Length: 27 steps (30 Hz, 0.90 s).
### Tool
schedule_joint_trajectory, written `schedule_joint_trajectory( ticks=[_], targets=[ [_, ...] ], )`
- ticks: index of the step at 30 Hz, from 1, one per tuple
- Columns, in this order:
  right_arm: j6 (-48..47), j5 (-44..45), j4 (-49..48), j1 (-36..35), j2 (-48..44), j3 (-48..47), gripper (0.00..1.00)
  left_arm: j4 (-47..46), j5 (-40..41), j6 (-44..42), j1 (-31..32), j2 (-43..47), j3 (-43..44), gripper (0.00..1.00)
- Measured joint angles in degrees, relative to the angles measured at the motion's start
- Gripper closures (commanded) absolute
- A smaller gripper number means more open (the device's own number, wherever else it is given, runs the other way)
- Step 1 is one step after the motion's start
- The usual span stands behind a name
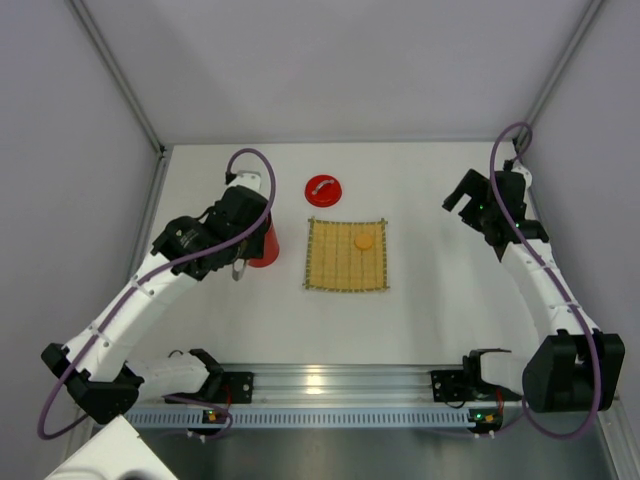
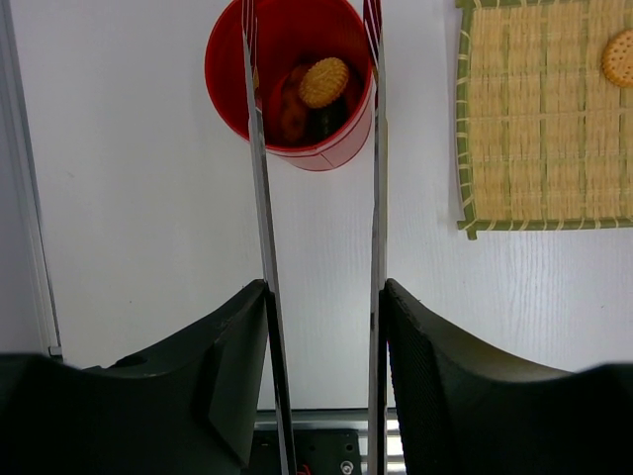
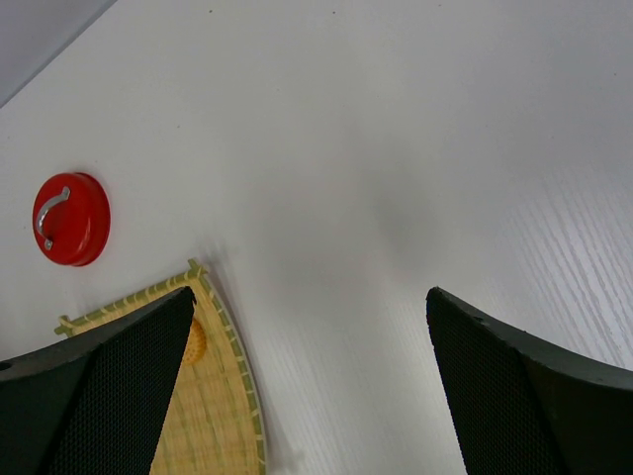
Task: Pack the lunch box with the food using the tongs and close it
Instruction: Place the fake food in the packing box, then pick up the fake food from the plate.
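Observation:
The red lunch box (image 2: 292,84) stands open beside the mat's left edge, partly under my left arm in the top view (image 1: 264,248). Inside lie an orange-yellow round biscuit (image 2: 324,82), reddish-brown chunks and a dark piece. Another round biscuit (image 1: 364,240) rests on the mat. My left gripper (image 2: 324,292) is shut on the tongs (image 2: 261,198), whose two silver arms reach over the box's mouth, spread about as wide as the rim, with nothing between them. The red lid (image 1: 323,188) lies handle up behind the mat. My right gripper (image 3: 309,307) hovers open and empty at the far right (image 1: 465,200).
The square yellow bamboo mat (image 1: 346,256) lies mid-table, its corner showing in the right wrist view (image 3: 213,416). Grey walls enclose the table on three sides. A metal rail with the arm bases (image 1: 330,385) runs along the near edge.

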State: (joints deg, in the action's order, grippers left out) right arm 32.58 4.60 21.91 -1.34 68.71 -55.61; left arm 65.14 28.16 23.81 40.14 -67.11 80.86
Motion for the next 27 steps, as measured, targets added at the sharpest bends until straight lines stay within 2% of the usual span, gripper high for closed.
schedule_joint_trajectory(
  ticks=[10, 17, 27],
  targets=[
    [0.0, 0.1, 0.0, 0.0, -0.1, 0.0, 0.00, -3.6, -5.3, -2.9, 0.6, -6.7, 7.7, 0.49],
    [0.0, 0.1, 0.0, 0.0, -0.4, 0.0, 0.00, -11.7, -12.3, -3.7, 4.4, -16.2, 7.4, 0.47],
    [-0.1, 0.3, 0.0, 0.0, -1.3, 0.0, 0.00, -20.9, -22.4, -3.8, 6.4, -26.8, 6.0, 0.46]
  ],
)
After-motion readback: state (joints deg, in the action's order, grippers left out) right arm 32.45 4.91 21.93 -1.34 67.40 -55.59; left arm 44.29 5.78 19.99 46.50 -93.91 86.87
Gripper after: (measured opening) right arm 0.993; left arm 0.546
